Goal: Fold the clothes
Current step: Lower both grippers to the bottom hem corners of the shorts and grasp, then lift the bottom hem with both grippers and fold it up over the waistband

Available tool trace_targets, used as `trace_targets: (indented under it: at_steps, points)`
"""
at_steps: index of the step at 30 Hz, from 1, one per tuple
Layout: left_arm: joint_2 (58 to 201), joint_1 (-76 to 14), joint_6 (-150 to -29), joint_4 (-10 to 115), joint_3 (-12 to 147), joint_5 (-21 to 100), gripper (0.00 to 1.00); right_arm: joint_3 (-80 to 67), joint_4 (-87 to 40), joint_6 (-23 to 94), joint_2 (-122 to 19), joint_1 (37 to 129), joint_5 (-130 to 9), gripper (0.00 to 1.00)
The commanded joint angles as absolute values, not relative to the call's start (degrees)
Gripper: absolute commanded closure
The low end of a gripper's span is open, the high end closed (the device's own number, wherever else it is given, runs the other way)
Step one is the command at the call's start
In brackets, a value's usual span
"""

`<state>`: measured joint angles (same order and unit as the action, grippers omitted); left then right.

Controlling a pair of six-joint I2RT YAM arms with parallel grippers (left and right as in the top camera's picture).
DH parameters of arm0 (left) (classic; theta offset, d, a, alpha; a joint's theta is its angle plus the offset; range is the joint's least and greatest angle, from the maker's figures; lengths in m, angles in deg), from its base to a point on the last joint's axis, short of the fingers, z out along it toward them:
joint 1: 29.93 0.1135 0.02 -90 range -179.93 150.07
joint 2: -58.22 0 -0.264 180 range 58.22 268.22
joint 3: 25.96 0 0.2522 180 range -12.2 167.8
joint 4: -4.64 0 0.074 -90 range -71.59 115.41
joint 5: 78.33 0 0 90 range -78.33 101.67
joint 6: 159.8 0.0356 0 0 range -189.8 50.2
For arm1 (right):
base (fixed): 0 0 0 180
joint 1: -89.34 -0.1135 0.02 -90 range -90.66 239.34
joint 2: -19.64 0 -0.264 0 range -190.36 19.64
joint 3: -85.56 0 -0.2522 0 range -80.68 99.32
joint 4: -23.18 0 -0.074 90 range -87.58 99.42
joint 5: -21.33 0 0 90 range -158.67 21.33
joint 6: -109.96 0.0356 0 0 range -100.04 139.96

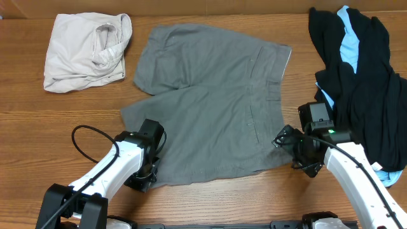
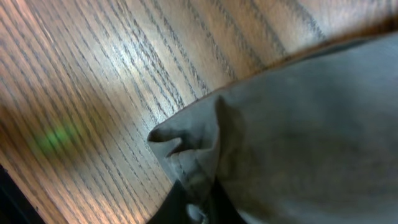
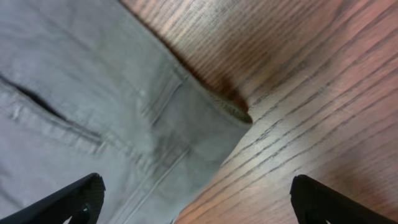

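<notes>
Left pincer [image 2: 193,208] is clamped tight on the grey shorts [image 1: 210,108]. There's a puckered hem corner [image 2: 186,140] bunched right at its tips, with bare counter [image 1: 210,203] off to one side. Over at the right pincer [image 3: 198,186] the fingers are spread wide with nothing between them, and the waistband corner [image 3: 233,112] lies just ahead, flat on the wood.

The shorts are spread across the counter between the two pincers, back pockets up. The cream garment [image 1: 86,51] is well beyond the left pincer. The black and light-blue heap [image 1: 362,83] is close on the outer side of the right one.

By my read, one corner is secured and the other wants taking. To do it well, the right pincer should drop straight onto that waistband corner, one finger on each side of the edge, and bite both layers. It should go deep enough past the seam that nothing slips. Then both should lift together and level, carry the near edge over to the far edge, and keep the cloth taut between them so no crease gets trapped. Watch that heap: a loose sleeve could snag.
</notes>
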<state>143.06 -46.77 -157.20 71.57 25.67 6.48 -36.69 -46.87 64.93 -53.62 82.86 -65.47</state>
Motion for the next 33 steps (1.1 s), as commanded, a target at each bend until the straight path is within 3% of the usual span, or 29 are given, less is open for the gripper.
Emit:
trace_targets:
  at_steps: [1, 15, 24, 26, 27, 28, 33]
  points:
    - [144.09, -46.46, -154.97, 71.33, 24.19, 6.57, 0.96, -39.84, -45.12, 65.30, -53.29, 82.64, -64.40, 0.04]
    - [144.09, -46.44, -133.13, 57.08, 24.34, 5.06, 0.96, -48.85, -32.84, 66.72, -53.35, 82.64, -60.42, 0.46]
    - [144.05, -46.44, -126.82, 54.33, 26.06, 5.04, 0.96, -53.98, -25.51, 68.23, -54.23, 82.64, -60.88, 0.62]
    - [144.05, -46.44, -124.50, 54.37, 27.09, 5.02, 0.96, -54.05, -25.03, 68.23, -54.62, 82.64, -61.12, 0.79]
    - [144.05, -46.44, -123.23, 54.59, 27.86, 5.04, 0.96, -54.05, -24.64, 68.21, -54.64, 82.64, -61.23, 0.92]
    - [144.02, -46.44, -122.05, 55.20, 28.91, 5.04, 0.96, -53.90, -24.57, 68.21, -54.64, 82.71, -61.49, 0.96]
    - [143.89, -45.28, -117.42, 66.50, 39.64, 5.04, 0.96, -47.80, -30.69, 67.37, -52.79, 83.95, -61.51, 0.96]
